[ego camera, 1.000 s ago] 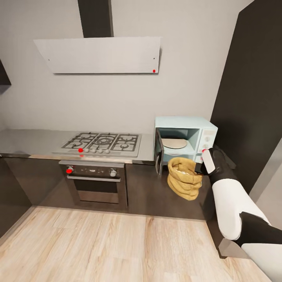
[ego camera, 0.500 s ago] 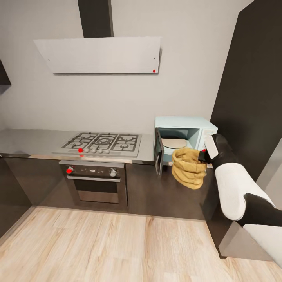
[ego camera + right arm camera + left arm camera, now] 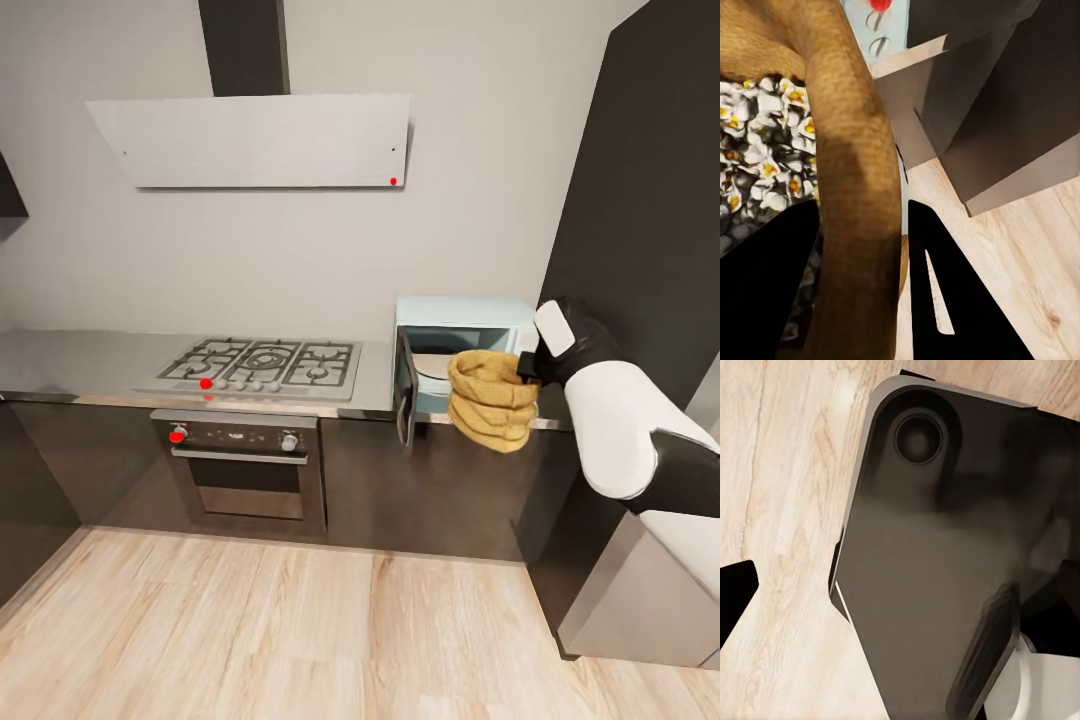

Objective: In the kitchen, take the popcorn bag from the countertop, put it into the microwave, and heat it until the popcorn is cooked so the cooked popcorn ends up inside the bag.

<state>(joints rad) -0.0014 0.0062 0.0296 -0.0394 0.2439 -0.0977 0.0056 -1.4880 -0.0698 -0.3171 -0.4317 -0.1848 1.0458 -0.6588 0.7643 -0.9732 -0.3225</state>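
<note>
The popcorn bag (image 3: 490, 402), a tan ribbed sack, hangs in the air just in front of the microwave (image 3: 462, 318). It covers the lower right of the microwave's open cavity. My right gripper (image 3: 528, 368) is shut on the bag's rim from the right side. In the right wrist view the brown rim (image 3: 859, 195) runs between my two black fingers (image 3: 952, 300), and white and yellow popcorn pieces (image 3: 765, 161) lie inside the bag. The microwave's dark door (image 3: 404, 398) stands swung open to the left. The grey countertop (image 3: 90, 362) stretches away to the left.
A gas hob (image 3: 262, 365) sits in the counter above a built-in steel oven (image 3: 240, 470), under a grey range hood (image 3: 260, 140). A tall dark cabinet (image 3: 640, 230) stands right beside the microwave. The left wrist view shows my dark base (image 3: 937, 562) over the wooden floor (image 3: 780, 457).
My right arm has lifted the bag up and to the right, from below the counter's front edge to the height of the microwave's opening.
</note>
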